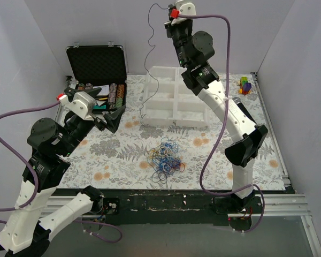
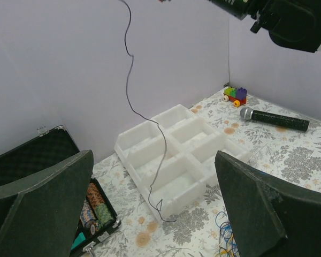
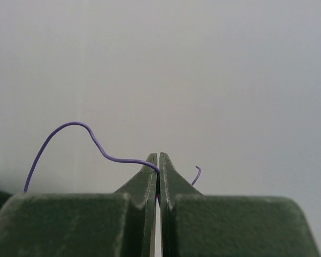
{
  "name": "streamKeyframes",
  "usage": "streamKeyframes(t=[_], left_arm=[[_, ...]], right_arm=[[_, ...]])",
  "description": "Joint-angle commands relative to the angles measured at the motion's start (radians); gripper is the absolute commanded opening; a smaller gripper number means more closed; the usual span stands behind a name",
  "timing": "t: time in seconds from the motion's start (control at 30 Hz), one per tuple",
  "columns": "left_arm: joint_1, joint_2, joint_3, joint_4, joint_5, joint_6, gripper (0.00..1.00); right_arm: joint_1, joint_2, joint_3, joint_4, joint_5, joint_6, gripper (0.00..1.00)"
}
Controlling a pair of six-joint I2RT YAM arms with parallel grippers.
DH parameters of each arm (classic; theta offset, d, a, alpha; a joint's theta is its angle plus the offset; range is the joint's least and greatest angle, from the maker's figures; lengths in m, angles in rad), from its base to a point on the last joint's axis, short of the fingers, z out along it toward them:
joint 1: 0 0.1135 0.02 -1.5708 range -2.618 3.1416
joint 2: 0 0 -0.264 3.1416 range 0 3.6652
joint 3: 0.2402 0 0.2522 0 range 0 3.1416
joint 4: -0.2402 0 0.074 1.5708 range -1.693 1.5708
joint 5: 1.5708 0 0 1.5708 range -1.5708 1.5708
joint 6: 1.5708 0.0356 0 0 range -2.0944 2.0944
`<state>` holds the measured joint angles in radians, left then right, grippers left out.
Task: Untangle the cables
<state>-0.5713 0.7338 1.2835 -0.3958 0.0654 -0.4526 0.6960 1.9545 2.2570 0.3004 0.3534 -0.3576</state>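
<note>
Purple wire [image 3: 69, 124] clamped tight in the raised right gripper [image 3: 158, 157], dangling down to the white tray's [image 1: 174, 99] corner, while the left gripper [image 1: 111, 116] gapes wide, apart from the tangle [image 1: 166, 156].

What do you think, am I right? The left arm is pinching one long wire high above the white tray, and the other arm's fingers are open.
Almost. The right gripper pinches the wire high above the white tray, as the right wrist view shows; the left gripper is the open one.
</note>
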Motion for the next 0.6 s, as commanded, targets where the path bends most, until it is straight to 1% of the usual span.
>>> streamKeyframes(t=[0.0, 0.1, 0.23, 0.33, 0.43, 0.57], left_arm=[[0.001, -0.005, -0.004, -0.014, -0.018, 0.0, 0.98], [0.001, -0.002, 0.005, -0.023, -0.019, 0.005, 0.98], [0.001, -0.002, 0.004, -0.023, -0.021, 0.002, 0.98], [0.001, -0.004, 0.005, -0.025, -0.019, -0.001, 0.98], [0.001, -0.005, 0.004, -0.031, -0.021, 0.002, 0.98], [0.001, -0.008, 0.0, -0.029, -0.022, 0.003, 0.98]], right_arm=[[0.004, -0.035, 0.082, 0.198, 0.045, -0.092, 0.01], [-0.013, -0.051, 0.061, 0.213, 0.07, -0.112, 0.01], [-0.024, -0.106, -0.065, 0.281, 0.091, -0.121, 0.01], [-0.027, -0.126, -0.117, 0.305, 0.098, -0.122, 0.01], [-0.029, -0.124, -0.111, 0.327, 0.11, -0.158, 0.01], [-0.038, -0.115, -0.086, 0.306, 0.114, -0.178, 0.01]])
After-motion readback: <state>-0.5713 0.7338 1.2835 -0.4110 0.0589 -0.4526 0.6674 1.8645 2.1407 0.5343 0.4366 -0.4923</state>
